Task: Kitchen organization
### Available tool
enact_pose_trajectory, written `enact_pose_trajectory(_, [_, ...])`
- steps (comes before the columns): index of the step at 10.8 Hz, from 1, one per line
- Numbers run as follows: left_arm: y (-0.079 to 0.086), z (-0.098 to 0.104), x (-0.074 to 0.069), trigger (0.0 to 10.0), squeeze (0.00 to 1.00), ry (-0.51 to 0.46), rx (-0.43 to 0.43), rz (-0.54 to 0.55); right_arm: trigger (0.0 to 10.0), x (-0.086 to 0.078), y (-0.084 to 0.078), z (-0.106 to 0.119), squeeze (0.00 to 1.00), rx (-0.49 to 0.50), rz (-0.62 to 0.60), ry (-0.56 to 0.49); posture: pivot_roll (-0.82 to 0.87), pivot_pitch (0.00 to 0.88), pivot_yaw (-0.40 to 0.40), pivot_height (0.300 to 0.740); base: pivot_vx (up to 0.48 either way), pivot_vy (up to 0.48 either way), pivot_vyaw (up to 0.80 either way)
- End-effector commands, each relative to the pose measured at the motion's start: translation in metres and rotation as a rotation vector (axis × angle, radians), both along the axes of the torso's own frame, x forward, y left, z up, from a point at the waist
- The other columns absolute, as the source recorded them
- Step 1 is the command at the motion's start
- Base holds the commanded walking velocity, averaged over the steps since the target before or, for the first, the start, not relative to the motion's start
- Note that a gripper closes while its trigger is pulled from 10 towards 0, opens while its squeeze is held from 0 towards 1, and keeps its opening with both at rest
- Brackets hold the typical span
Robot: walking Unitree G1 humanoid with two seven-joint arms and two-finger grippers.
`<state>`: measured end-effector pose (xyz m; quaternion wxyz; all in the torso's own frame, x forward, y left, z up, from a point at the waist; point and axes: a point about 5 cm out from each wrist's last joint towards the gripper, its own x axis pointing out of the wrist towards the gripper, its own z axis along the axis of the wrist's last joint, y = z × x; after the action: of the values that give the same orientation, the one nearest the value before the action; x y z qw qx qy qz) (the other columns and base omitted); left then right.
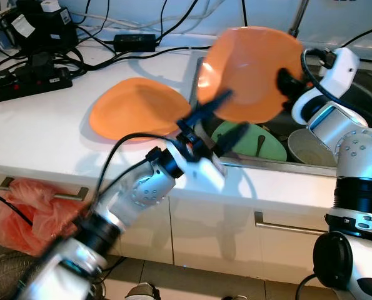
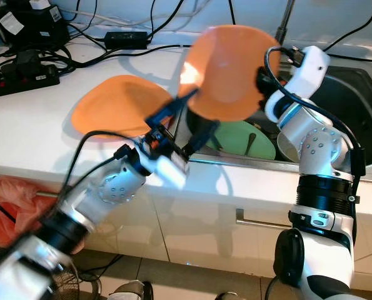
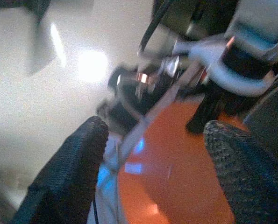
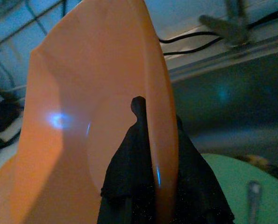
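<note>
My right hand [image 1: 284,81] is clamped on the rim of an orange plate [image 1: 251,72], one finger on each face, as the right wrist view shows with the black fingers [image 4: 139,158] pinching the plate's edge. I hold the plate up in the air, tilted nearly on edge, above the near left corner of the sink [image 1: 361,94] and the edge of the white surface [image 1: 42,137].

My left hand [image 1: 226,119] reaches up from below toward the lower edge of that plate. Its two fingers are spread apart, one at the plate's lower left rim and the other lower, in front of the sink. In the left wrist view the orange face sits between and beyond the two fingers [image 3: 71,172]; whether either one touches the plate I cannot tell, as the arm is blurred.

A second orange plate [image 1: 135,109] lies flat on the surface, just left of the sink. In the sink, below the raised plate, lies a green plate [image 1: 264,147] with a utensil [image 1: 261,145] across it, and beside it, to the right, a pale bowl [image 1: 311,150]. At the back left of the surface lie black cables, a power strip [image 1: 26,84] and an adapter [image 1: 134,42]. Below the surface, at the left, a red bag [image 1: 23,209] hangs by a drawer handle [image 1: 70,195].
</note>
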<state>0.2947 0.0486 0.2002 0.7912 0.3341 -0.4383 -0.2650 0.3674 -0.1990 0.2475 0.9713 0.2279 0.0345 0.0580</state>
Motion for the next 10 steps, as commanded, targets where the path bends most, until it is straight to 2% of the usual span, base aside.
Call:
enact_pose_trajectory(1, [0.008, -0.004, 0.003, 10.0, 1.00, 0.057, -0.024, 0.051, 0.0, 0.000, -0.012, 0.002, 0.00, -0.042, -0.064, -0.032, 0.06, 0.080, 0.006, 0.740, 0.000, 0.000, 0.00])
enact_pose_trajectory(2, [0.016, -0.006, 0.004, 10.0, 1.00, 0.097, -0.075, 0.104, 0.0, 0.000, -0.021, -0.003, 0.00, -0.100, -0.117, -0.033, 0.06, 0.079, 0.005, 0.740, 0.000, 0.000, 0.00])
enact_pose_trajectory(3, [0.024, 0.000, 0.005, 10.0, 1.00, 0.125, -0.170, 0.144, 0.0, -0.001, -0.031, -0.007, 0.00, -0.214, -0.172, -0.043, 0.06, 0.077, 0.008, 0.740, 0.000, 0.000, 0.00])
enact_pose_trajectory(4, [0.027, 0.002, 0.007, 10.0, 1.00, 0.144, -0.196, 0.176, 0.0, -0.001, -0.036, -0.010, 0.00, -0.271, -0.208, -0.047, 0.06, 0.071, 0.011, 0.740, 0.000, 0.000, 0.00])
enact_pose_trajectory(5, [0.032, 0.005, 0.012, 10.0, 1.00, 0.166, -0.225, 0.225, 0.0, -0.002, -0.043, -0.015, 0.00, -0.284, -0.249, -0.037, 0.06, 0.069, 0.018, 0.740, 0.000, 0.000, 0.00])
enact_pose_trajectory(7, [0.045, 0.007, 0.020, 10.0, 1.00, 0.224, -0.280, 0.306, 0.0, -0.005, -0.047, -0.028, 0.00, -0.358, -0.247, -0.016, 0.06, 0.069, 0.022, 0.740, 0.000, 0.000, 0.00])
enact_pose_trajectory(10, [0.056, 0.002, 0.023, 10.0, 1.00, 0.314, -0.313, 0.374, 0.0, -0.009, -0.054, -0.052, 0.00, -0.385, -0.239, 0.064, 0.07, 0.069, 0.024, 0.740, 0.000, 0.000, 0.00])
